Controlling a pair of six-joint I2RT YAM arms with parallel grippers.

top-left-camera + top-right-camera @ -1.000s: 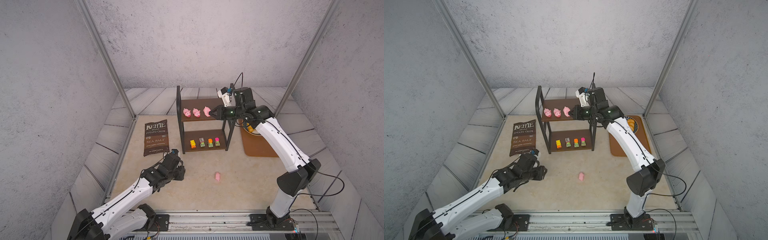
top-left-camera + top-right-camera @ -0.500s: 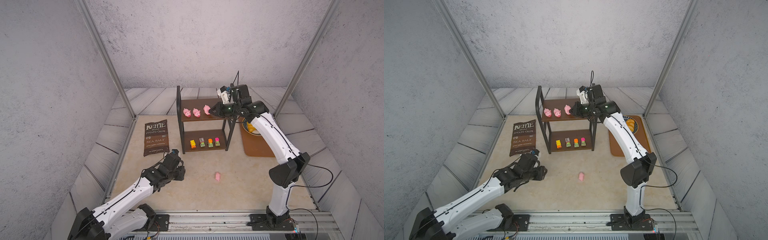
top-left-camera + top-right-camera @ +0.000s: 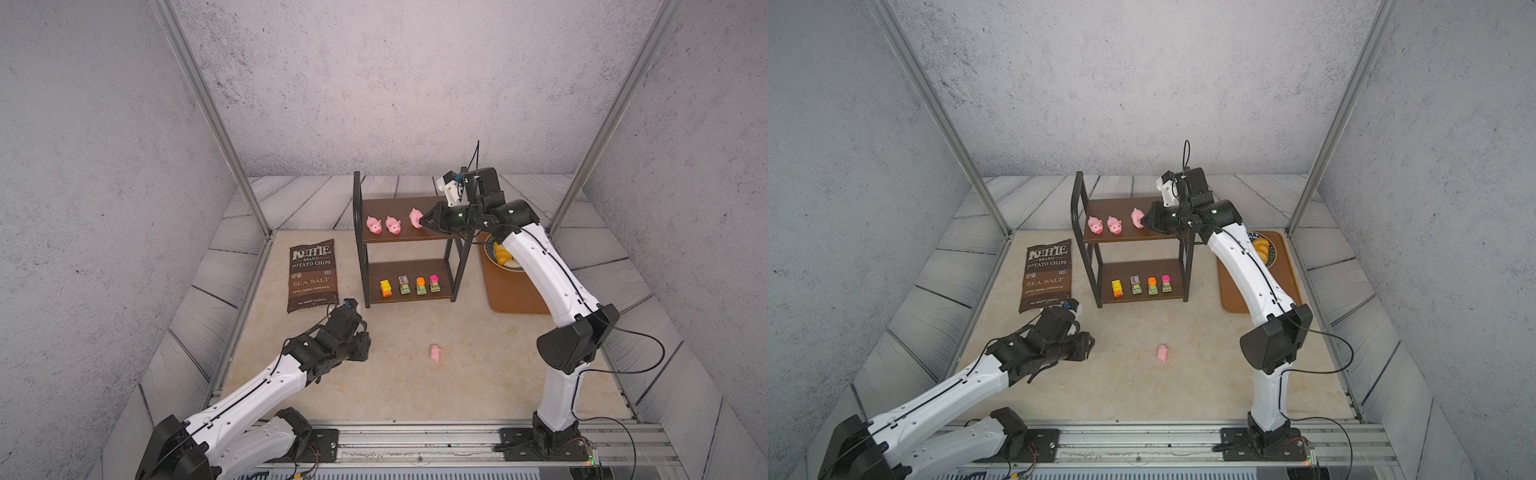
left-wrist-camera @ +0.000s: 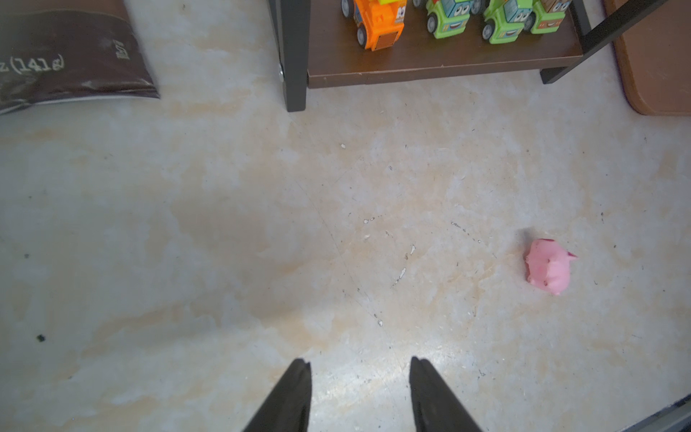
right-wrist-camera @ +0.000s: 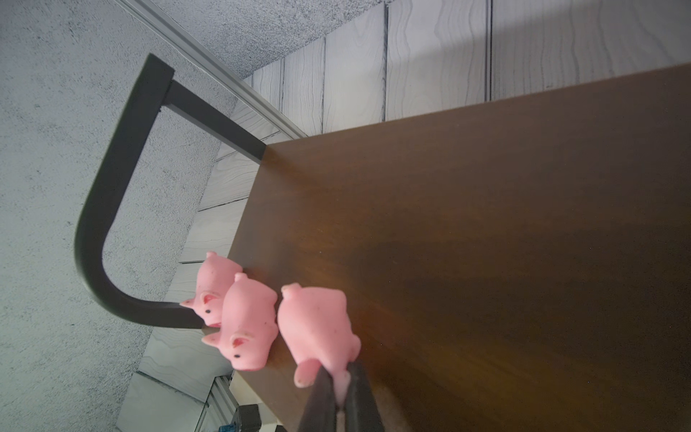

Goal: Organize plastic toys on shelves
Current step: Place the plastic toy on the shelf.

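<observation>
Table (image 3: pixel 415 395), walled cell: we log right claw (image 5: pixel 337 368) still pinching third pig (image 5: pixel 316 321) on shelves (image 3: pixel 395 205), top board, elbow drawn in; left claw (image 4: pixel 359 361) half-open, empty; fourth pig (image 4: pixel 549 266) awaits.

light: bright, diffuse | shadows: soft | glare: counter (image 4: pixel 368 377) sheen (left wrist view) | blur: chip bag (image 4: pixel 67 63) edge

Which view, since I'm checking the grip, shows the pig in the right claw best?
The right wrist view: the pig is close and large, with the right claw shut on one end of it. Both top views show only a tiny pink shape at the claw's tip. The left wrist view misses it.
</observation>
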